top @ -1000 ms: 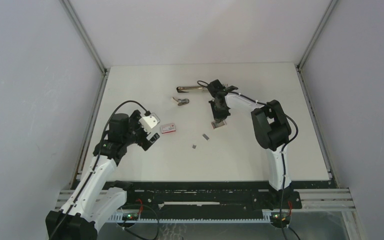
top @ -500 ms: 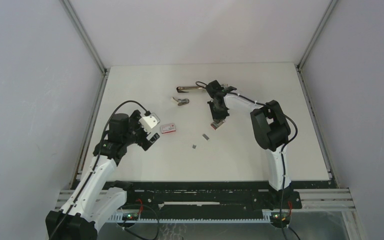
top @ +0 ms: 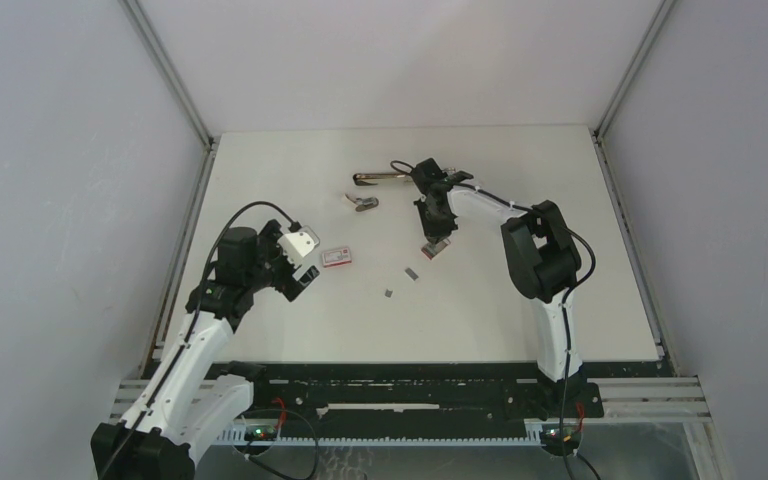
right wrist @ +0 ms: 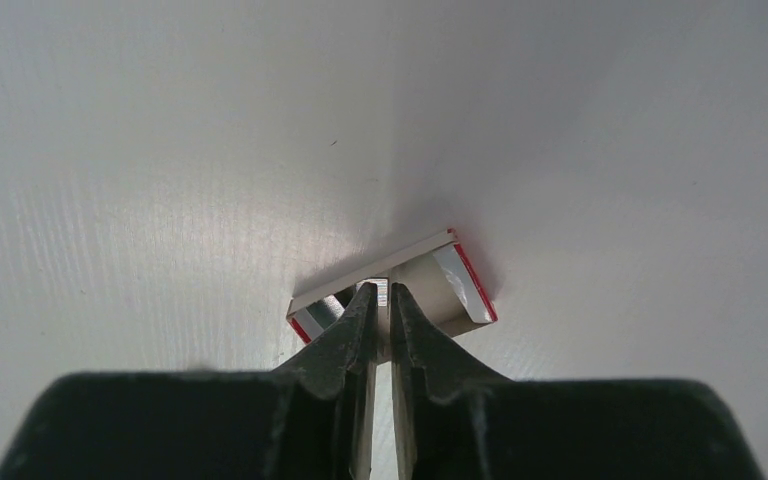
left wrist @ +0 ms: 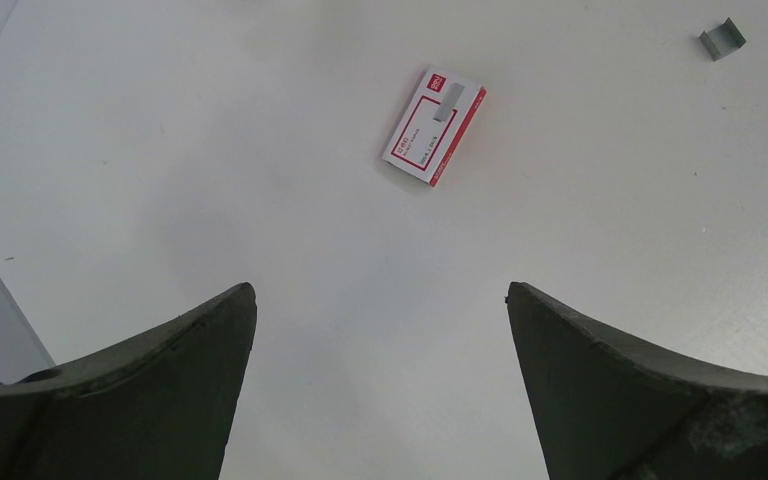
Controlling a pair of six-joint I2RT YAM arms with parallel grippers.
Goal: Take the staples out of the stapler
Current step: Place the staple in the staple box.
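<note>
Plain white tabletop [top: 520, 300], pale grey walls [top: 60, 200] boxing it in. Left end effector [left wrist: 380, 295] spread wide, red-and-white box [left wrist: 434, 125] just ahead. Right end effector [right wrist: 381, 290] pinched nearly closed at a small open box [right wrist: 435, 280], can't tell what's clamped. Staples [top: 411, 272] lying loose near it, toward the left one. Stapler [top: 380, 178] beyond.

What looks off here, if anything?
The right gripper is pinched nearly shut inside an open red-edged box, at the staples in it. Two staple strips lie loose and apart on the table, just nearside of that gripper.
</note>
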